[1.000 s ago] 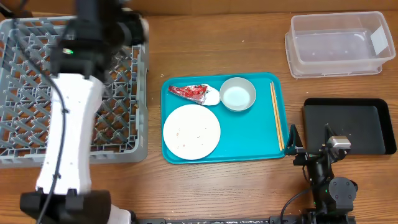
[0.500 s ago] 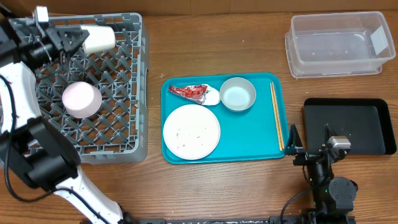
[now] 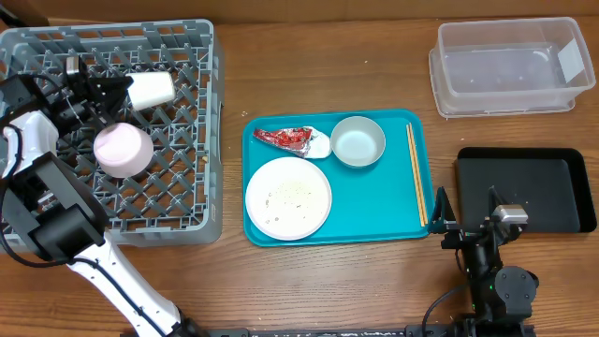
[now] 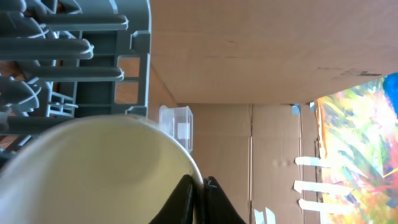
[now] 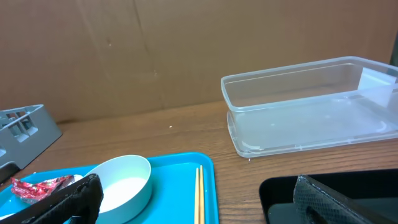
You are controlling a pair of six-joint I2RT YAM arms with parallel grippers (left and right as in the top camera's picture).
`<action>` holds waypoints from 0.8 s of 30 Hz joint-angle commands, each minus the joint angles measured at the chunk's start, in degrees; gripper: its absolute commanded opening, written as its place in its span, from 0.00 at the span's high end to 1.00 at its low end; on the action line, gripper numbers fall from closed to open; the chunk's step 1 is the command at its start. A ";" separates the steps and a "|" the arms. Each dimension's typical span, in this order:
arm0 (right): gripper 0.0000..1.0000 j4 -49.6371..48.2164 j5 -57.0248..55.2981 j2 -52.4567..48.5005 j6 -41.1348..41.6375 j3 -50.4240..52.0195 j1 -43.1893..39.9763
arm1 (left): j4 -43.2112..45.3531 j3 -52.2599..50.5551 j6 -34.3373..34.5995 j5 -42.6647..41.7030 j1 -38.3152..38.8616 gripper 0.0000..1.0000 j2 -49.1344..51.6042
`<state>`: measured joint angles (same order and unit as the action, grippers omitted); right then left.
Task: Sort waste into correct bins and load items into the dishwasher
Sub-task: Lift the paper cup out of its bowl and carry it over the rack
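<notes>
fingers [image 4: 181,198] of left gripper [image 3: 118,86] pinching white cup [image 3: 152,89] rim (cup sideways), over dish rack [image 3: 187,201], right gripper [image 3: 466,212] wide

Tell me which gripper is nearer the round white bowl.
Right. The right gripper sits open beside the teal tray, near the round white bowl; the left gripper is far off over the grey plastic rack, pinching a small white cup.

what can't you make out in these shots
- Left wrist: the white cup fills the lower left of the frame, cut off at the bottom edge; whether it rests on the dish rack is hidden.
- Overhead: grains on the white plate are too small to count.
- Right wrist: the black tray is cut off below; the red wrapper sits partly behind a finger.
</notes>
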<state>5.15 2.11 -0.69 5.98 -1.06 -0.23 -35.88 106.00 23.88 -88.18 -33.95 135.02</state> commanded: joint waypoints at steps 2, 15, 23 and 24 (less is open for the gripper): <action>0.00 -0.33 -0.55 0.52 0.20 0.59 0.17 | 0.24 -0.15 0.11 -2.25 -1.42 0.92 0.00; 0.00 -0.31 -0.55 0.52 0.20 0.59 0.17 | 0.17 -0.15 0.13 -1.20 -4.72 0.96 0.00; 0.00 -0.31 -0.55 0.52 0.20 0.59 0.17 | 0.17 -0.15 0.09 4.76 -6.16 0.96 0.00; 0.00 -0.33 -0.55 0.52 0.20 0.59 0.17 | 0.17 -0.15 -0.13 5.03 -6.23 0.96 0.00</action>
<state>5.19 2.09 -0.67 6.00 -1.06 -0.25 -35.90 106.00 23.88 -85.86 -39.51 135.02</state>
